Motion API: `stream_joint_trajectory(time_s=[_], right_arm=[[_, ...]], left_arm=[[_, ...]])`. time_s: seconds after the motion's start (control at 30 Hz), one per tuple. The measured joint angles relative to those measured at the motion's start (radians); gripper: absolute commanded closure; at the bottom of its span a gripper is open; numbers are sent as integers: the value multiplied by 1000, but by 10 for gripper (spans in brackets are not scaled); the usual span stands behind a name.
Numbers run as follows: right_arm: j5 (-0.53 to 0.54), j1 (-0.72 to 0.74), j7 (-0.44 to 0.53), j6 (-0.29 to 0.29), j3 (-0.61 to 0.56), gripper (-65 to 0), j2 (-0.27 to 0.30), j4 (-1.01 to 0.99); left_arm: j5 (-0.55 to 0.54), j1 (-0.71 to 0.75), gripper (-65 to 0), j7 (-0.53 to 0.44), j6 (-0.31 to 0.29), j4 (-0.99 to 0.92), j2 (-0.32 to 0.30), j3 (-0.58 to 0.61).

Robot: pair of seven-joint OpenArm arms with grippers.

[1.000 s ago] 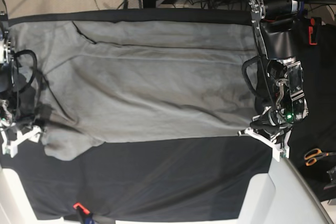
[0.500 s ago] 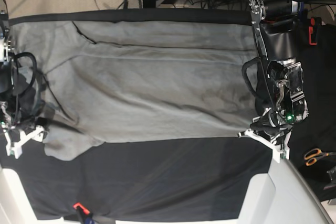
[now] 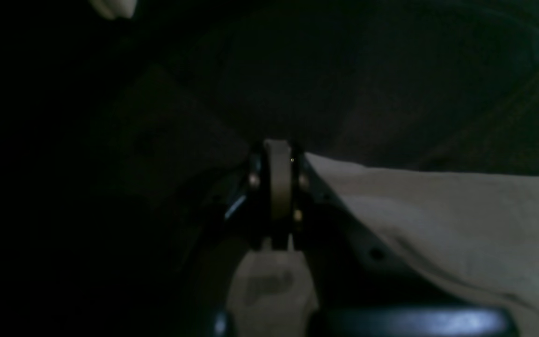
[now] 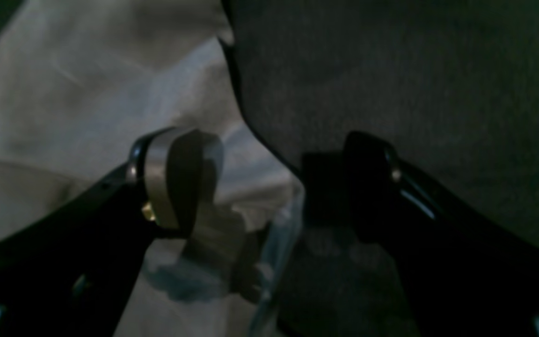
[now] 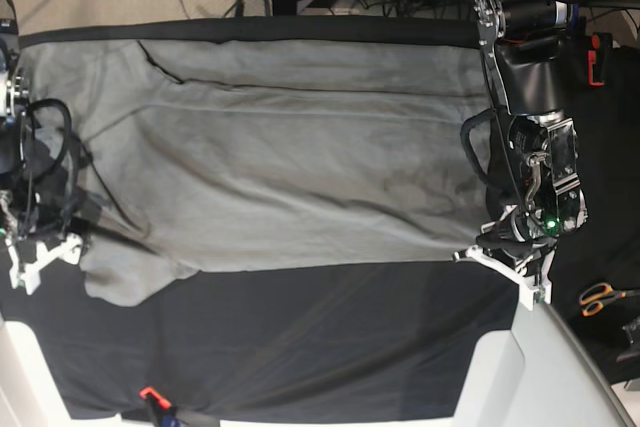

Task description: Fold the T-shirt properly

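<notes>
T-shirt [image 5: 280, 157] spread flat (left pincer [image 5: 492, 255] closed)

Plain grey T-shirt [image 5: 290, 157], black table cloth [image 5: 300, 337]

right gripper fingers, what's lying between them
In the right wrist view the open right gripper straddles the T-shirt's edge: pale fabric by the left finger, black table cloth by the other.

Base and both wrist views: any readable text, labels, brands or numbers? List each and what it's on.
None readable in any view.
T-shirt: plain grey, no print or label showing.
Black table cloth: no markings.
Left arm's housing: no legible marking; only a green light lower down.
Both wrist views: too dark and blurred to show any lettering.
</notes>
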Motion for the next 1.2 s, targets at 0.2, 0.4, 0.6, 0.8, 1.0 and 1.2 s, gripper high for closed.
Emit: stream_joint_trajectory(time_s=[0.2, 0.4, 0.6, 0.8, 1.0, 1.2], right_arm=[[0, -8, 0, 0, 0, -174, 0, 0], [0, -8, 0, 1, 0, -29, 0, 0], [-6, -9, -3, 0, -6, -24, 0, 56], [-5, -3, 0, 3, -7, -24, 3, 150], [-5, -3, 0, 3, -10, -24, 4, 159], [-9, -5, 59, 2, -113, -24, 11, 159]], left_arm=[[0, 0, 0, 0, 0, 0, 0, 3], [0, 0, 0, 0, 0, 0, 0, 3], [0, 0, 0, 0, 0, 0, 0, 3], [0, 0, 0, 0, 0, 0, 0, 3], [-1, 0, 0, 0, 0, 0, 0, 3], [-1, 0, 0, 0, 0, 0, 0, 3]])
